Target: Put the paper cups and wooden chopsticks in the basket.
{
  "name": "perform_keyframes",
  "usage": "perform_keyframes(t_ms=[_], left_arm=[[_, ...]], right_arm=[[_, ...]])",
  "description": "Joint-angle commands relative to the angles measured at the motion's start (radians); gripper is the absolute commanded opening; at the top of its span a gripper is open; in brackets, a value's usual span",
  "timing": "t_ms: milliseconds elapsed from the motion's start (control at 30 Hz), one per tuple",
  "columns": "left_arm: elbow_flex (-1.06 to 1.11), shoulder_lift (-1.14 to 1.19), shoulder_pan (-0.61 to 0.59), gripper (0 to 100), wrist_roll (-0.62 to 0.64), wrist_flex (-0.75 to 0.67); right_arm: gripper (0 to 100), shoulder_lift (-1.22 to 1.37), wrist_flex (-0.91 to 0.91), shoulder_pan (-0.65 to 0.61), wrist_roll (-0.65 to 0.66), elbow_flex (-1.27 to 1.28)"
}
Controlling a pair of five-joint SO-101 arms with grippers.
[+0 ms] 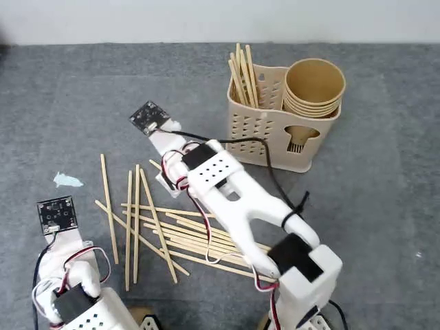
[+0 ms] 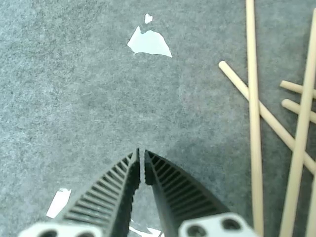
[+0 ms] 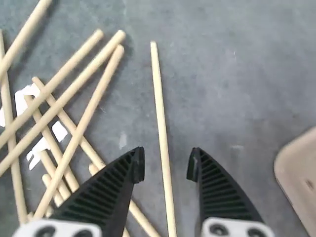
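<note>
Straddling a single chopstick (image 3: 159,108), the right hand (image 3: 165,163) has its jaws apart; closing off-centre could roll the stick aside or snag the loose chopsticks (image 1: 185,234) at seven o'clock. The left hand (image 2: 142,160) is pressed together, empty. Paper cups (image 1: 315,86) sit stacked in the basket (image 1: 254,120) at one o'clock. The table (image 1: 385,206) is grey and felt-like, with a pale wall (image 1: 137,20) at twelve.

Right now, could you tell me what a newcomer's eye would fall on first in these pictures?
The loose wooden chopsticks strewn across the grey table in front of the arms draw the eye first. Next comes the beige basket at the far right, with stacked paper cups in one compartment and a bundle of chopsticks standing in the other. The right gripper hangs open over a single chopstick.
</note>
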Motion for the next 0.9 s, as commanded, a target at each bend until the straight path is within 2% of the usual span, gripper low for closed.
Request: perform_keyframes(t_ms=[0, 433, 500, 600, 633, 867], left_arm=[[-0.005, -0.015, 0.002, 2, 0.008, -0.021], [-0.005, -0.015, 0.002, 2, 0.008, -0.021], [-0.005, -0.015, 0.002, 2, 0.008, -0.021], [-0.005, -0.015, 0.002, 2, 0.008, -0.021], [-0.005, -0.015, 0.002, 2, 0.008, -0.021], [-0.005, -0.015, 0.002, 2, 0.008, -0.021]], right_arm=[[14.7, 0.019, -0.068, -0.016, 0.015, -0.008], [14.6, 0.28, -0.097, -0.021, 0.015, -0.175], [11.4, 0.309, -0.097, -0.022, 0.015, -0.184], [0.3, 0.326, -0.097, -0.022, 0.025, -0.186], [0.8, 0.326, -0.097, -0.022, 0.043, -0.18], [0.8, 0.297, 0.076, -0.019, 0.066, -0.27]])
